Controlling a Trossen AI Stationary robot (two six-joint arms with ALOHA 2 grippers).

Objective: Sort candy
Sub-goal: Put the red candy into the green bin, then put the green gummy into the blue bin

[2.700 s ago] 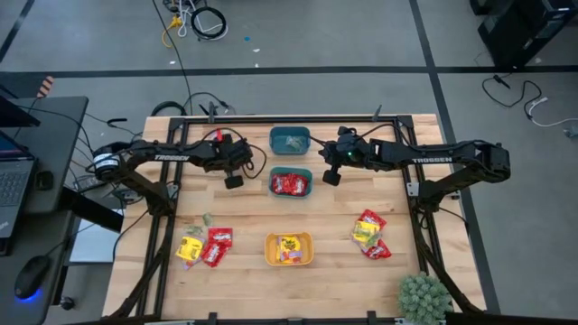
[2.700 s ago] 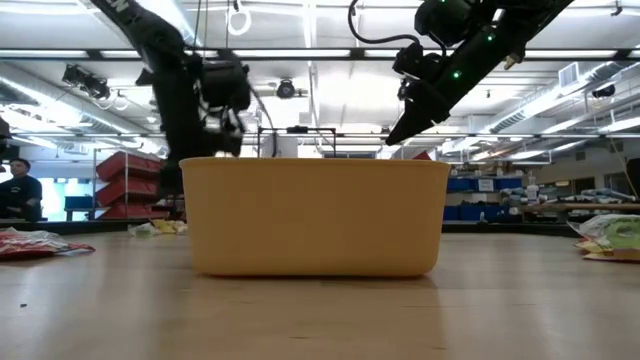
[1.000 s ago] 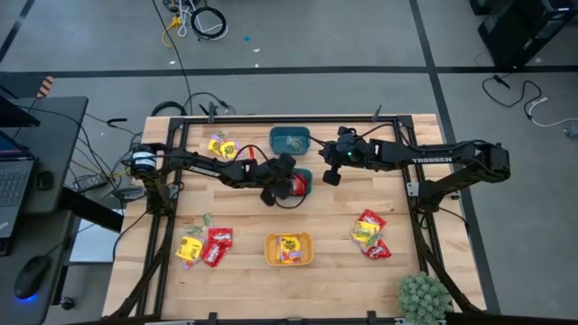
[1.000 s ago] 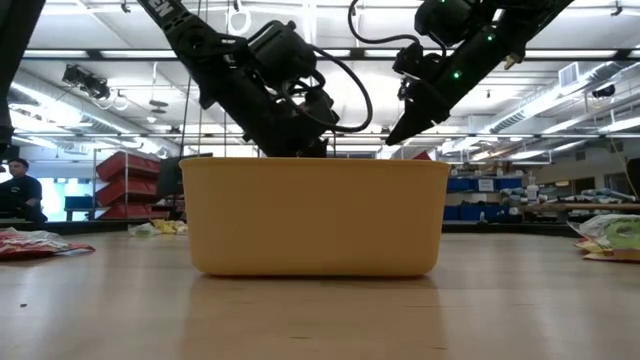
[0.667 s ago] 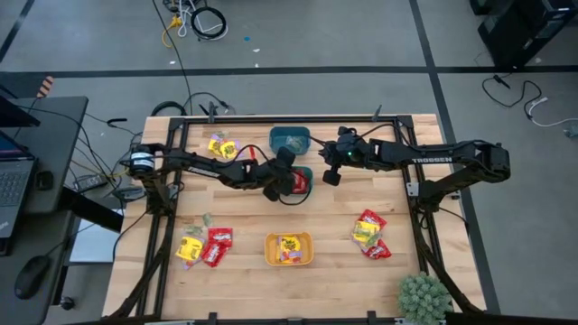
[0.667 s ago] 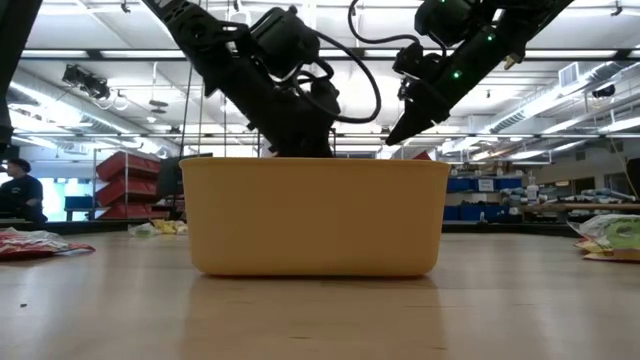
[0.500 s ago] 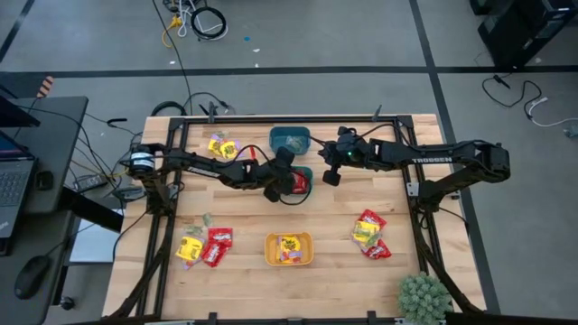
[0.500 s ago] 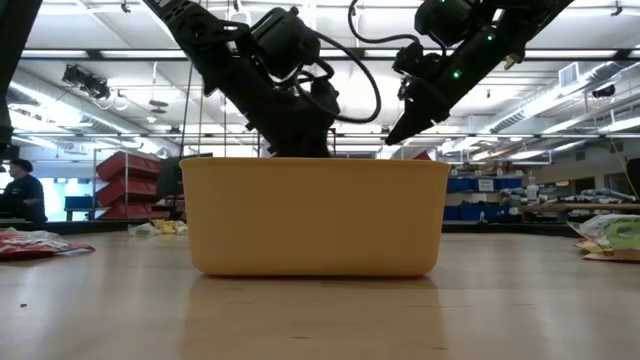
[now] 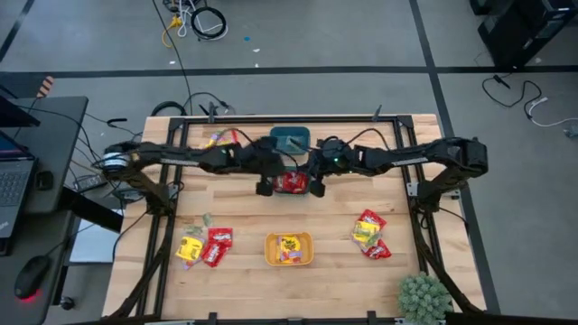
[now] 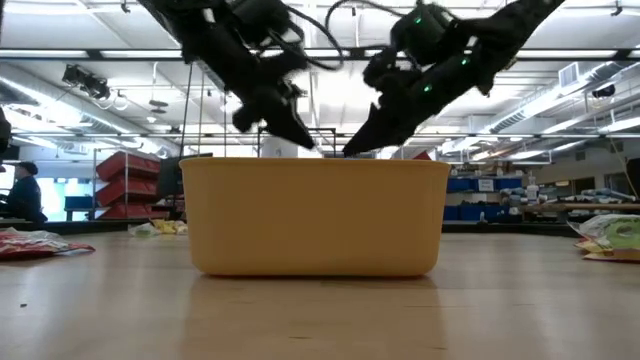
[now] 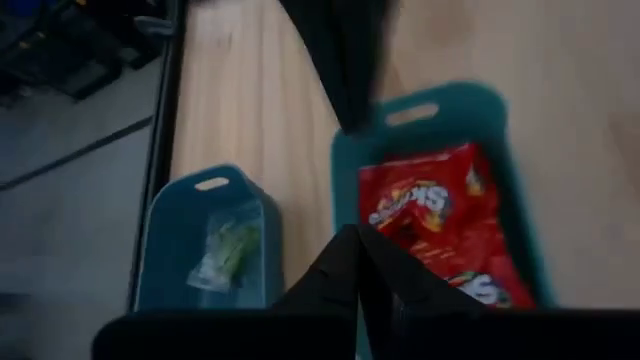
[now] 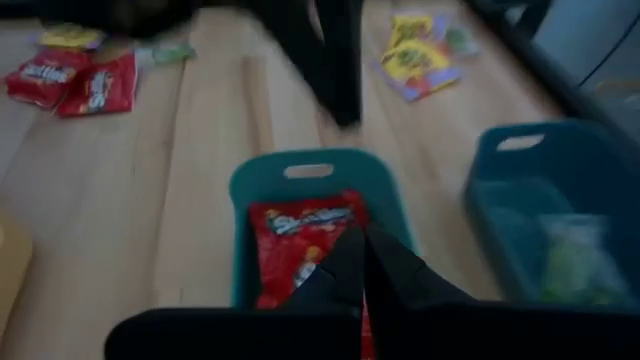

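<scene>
Both grippers hang shut and hold nothing, one on each side of the teal bin that holds red candy packets. My left gripper is at its left end and my right gripper at its right end. In the low view the fingertips of both come close together above the orange bin. A second teal bin, farther back, holds pale green candy. The orange bin near the front holds yellow candy.
Loose red and yellow packets lie at the front left, at the front right and at the far left. A potted plant stands at the front right corner. Bare wood lies between the bins and the piles.
My left gripper has risen and moved toward the table's middle, up to the left end of the bin of red packets. My right gripper has come down and toward the table's left, up to that bin's right end. The bins and packets lie as before.
</scene>
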